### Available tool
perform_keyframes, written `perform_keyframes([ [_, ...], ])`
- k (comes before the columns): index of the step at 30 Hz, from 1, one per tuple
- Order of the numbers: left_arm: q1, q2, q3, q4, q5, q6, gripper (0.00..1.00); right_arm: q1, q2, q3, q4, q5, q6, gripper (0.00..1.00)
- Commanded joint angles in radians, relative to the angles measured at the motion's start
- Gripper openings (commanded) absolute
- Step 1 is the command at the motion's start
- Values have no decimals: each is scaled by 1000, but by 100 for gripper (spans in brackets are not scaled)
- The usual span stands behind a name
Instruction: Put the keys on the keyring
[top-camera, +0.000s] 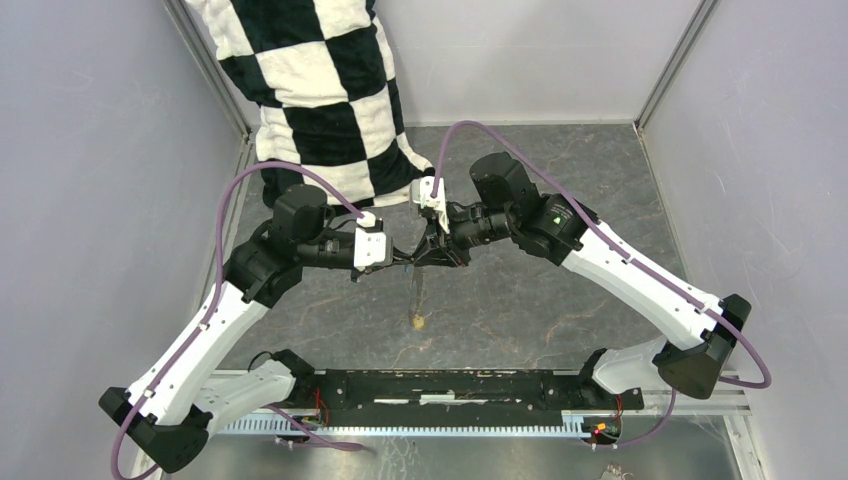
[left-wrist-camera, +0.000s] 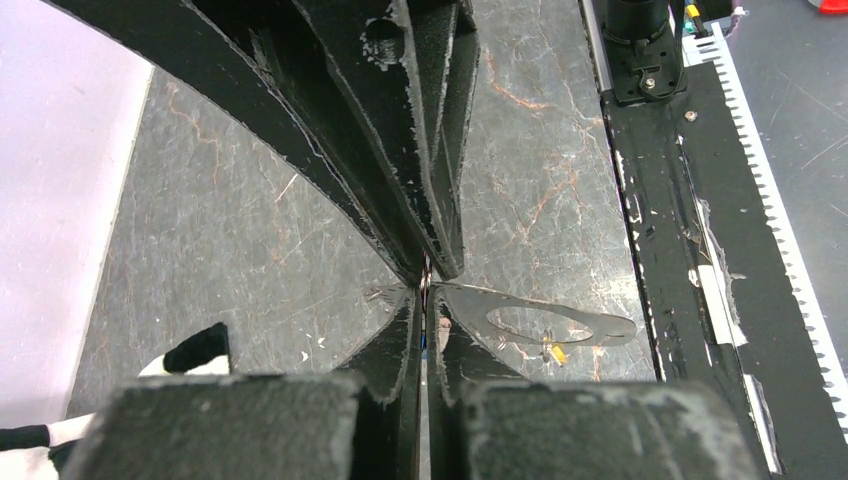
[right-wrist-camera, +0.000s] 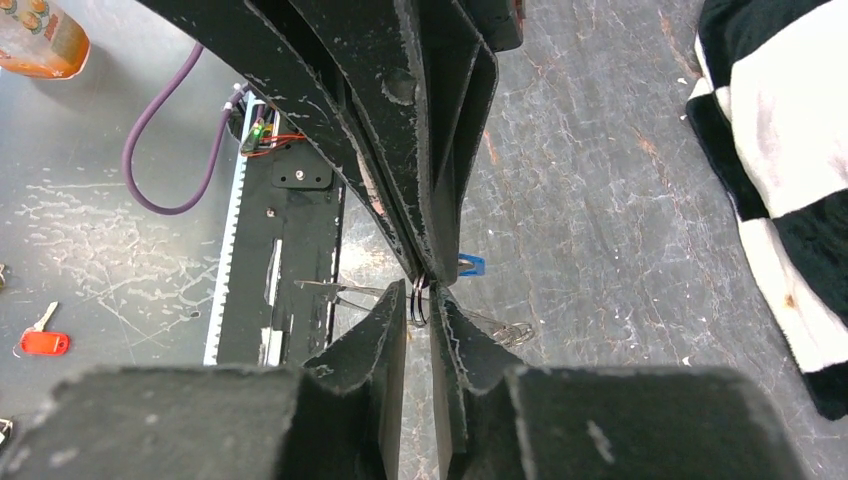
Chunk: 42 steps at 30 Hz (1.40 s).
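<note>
My left end effector (left-wrist-camera: 427, 300) is closed. Its two black, scuffed, wedge-shaped fingers meet at the tips, and a sliver of blue shows in the slit behind them. The right wrist view shows this plainly as the blue key (right-wrist-camera: 470, 265), its flat plastic head standing out beside those tips.

My right end effector (right-wrist-camera: 419, 290) meets the left one tip to tip above mid-surface. Its fingers stand a narrow gap apart, with thin silver coils of the keyring (right-wrist-camera: 417, 304) between them. I cannot tell whether the pads press the wire.

Only the left wrist and top views show the loop's other end. It hangs toward the near side with the yellow key (left-wrist-camera: 555, 352) at its low end, touching or just above the surface (top-camera: 540, 290); I cannot tell which. The surface is a dark grey stone-patterned sheet with rust veins and white scratches. A plush black-and-white checked cloth (top-camera: 320, 90) lies far left.
</note>
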Motion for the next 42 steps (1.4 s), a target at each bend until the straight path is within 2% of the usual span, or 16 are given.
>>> perform_keyframes([
  [1, -5, -20, 1, 59, 24, 4, 2, 5, -4, 36, 64, 1, 17, 17],
  [3, -5, -21, -1, 59, 25, 4, 2, 6, -2, 36, 70, 6, 17, 12],
  [5, -6, -23, -1, 59, 27, 1, 2, 6, -1, 32, 80, 10, 19, 2],
  [10, -6, -23, 14, 59, 42, -6, 5, 4, -13, -4, 117, 37, 38, 0],
  [11, -6, -23, 19, 59, 43, -7, 10, 4, -18, -11, 123, 46, 41, 1],
  [12, -6, -23, 24, 59, 45, -10, 20, 3, -27, -19, 133, 55, 45, 0],
  [15, -7, -26, 34, 59, 49, -23, 37, -7, -54, -53, 179, 77, 73, 0],
  [16, -7, -31, 36, 58, 49, -28, 49, -11, -70, -73, 206, 74, 85, 0],
  [17, -6, -34, 37, 58, 46, -32, 54, -16, -95, -93, 248, 64, 100, 0],
  [20, -6, -47, 27, 98, 6, -88, 60, -31, -176, -222, 429, 30, 180, 0],
  [24, -7, -60, 16, 118, 2, -85, 61, -57, -262, -384, 703, -45, 324, 0],
  [33, -6, -80, 12, 108, 49, 83, 60, -64, -313, -561, 1068, -107, 534, 0],
  [36, -6, -97, 5, 110, 54, 176, 57, -63, -301, -585, 1136, -125, 589, 0],
  [42, -6, -156, -29, 106, 89, 337, 49, -64, -277, -556, 1109, -161, 589, 0],
])
